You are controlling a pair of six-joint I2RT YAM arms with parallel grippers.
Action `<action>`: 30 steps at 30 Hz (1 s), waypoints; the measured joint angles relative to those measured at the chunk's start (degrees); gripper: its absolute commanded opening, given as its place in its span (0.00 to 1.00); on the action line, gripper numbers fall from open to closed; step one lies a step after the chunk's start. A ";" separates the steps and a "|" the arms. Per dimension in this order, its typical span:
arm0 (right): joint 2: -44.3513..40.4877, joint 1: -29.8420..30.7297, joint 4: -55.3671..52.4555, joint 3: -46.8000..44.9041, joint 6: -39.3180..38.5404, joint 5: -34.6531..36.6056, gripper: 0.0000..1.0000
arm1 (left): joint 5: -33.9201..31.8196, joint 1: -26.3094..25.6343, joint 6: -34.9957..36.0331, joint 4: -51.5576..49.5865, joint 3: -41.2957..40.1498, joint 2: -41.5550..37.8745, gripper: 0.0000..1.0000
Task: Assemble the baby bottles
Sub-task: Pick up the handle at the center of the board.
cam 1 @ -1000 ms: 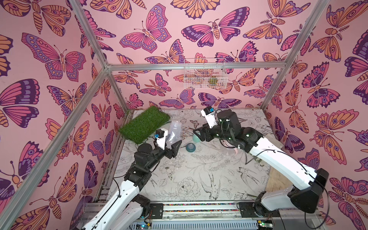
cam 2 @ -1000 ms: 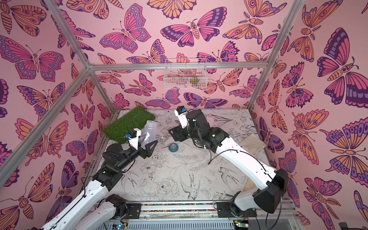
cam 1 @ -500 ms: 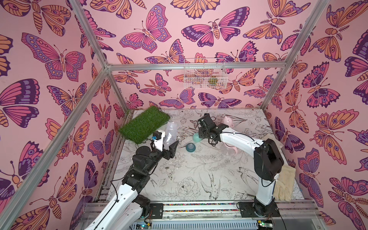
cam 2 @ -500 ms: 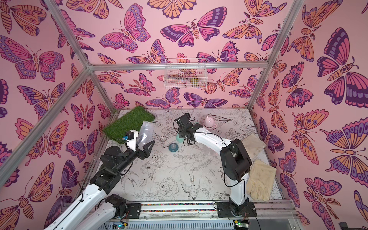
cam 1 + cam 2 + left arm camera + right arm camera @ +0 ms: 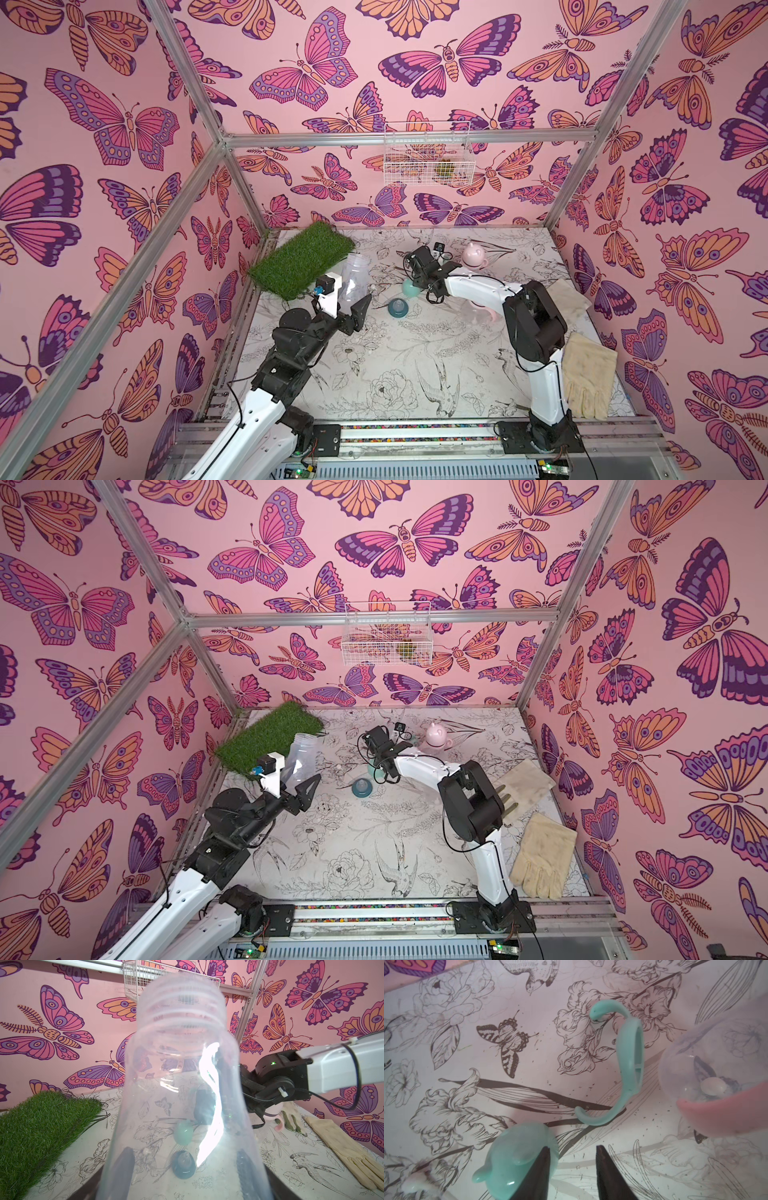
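Note:
My left gripper [image 5: 184, 1152] is shut on a clear bottle [image 5: 182, 1076] without a top, held tilted above the table's left side [image 5: 353, 277]. A teal nipple collar [image 5: 398, 308] stands on the table in front of it. My right gripper [image 5: 572, 1147] is open and low over the table, with nothing between its fingers. One finger [image 5: 542, 1167] is right beside a teal domed cap [image 5: 517, 1159]. A teal two-handled ring [image 5: 629, 1064] lies a short way beyond. A clear bottle with a pink ring [image 5: 716, 1105] lies on its side. A capped pink bottle [image 5: 473, 255] stands behind the right wrist.
A green grass mat [image 5: 303, 259] lies at the back left. A beige cloth [image 5: 569, 293] and pale gloves [image 5: 588, 382] lie along the right edge. A white wire basket [image 5: 428, 160] hangs on the back wall. Metal frame posts stand at the corners.
The right arm folded back and its gripper dropped low over the table beside the teal cap, jaws narrower than before. The left gripper kept hold of the clear bottle, barely moving.

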 measured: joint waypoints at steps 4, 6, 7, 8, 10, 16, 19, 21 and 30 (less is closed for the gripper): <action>0.04 -0.81 1.05 -0.07 2.10 1.14 0.40 | 0.04 0.00 0.00 0.00 -0.26 -0.02 0.00; 0.13 -1.36 1.51 -0.33 2.89 1.40 0.40 | 0.07 0.00 0.00 0.02 -0.33 -0.02 0.00; 0.17 -1.64 1.64 -0.52 3.39 1.40 0.40 | 0.09 0.00 0.00 0.00 -0.35 -0.02 0.00; 0.28 -1.97 1.97 -0.85 3.80 1.38 0.40 | 0.11 0.00 0.00 0.02 -0.35 -0.02 0.00; 0.66 -2.62 2.36 -1.38 4.33 1.29 0.40 | 0.17 0.00 0.00 0.02 -0.37 -0.07 0.00; 2.89 -4.35 2.80 -2.01 5.51 0.55 0.40 | 0.22 0.00 0.02 0.02 -0.39 -0.22 0.00; 4.02 -4.55 3.06 -2.01 5.75 0.28 0.40 | 0.20 0.00 0.02 0.04 -0.39 -0.22 0.00; 4.57 -4.57 3.21 -2.01 5.95 0.09 0.40 | 0.20 0.00 0.02 0.02 -0.39 -0.22 0.00; 6.45 -4.98 3.76 -1.29 5.05 -1.77 0.12 | 0.17 0.00 0.07 0.02 -0.39 -0.22 0.00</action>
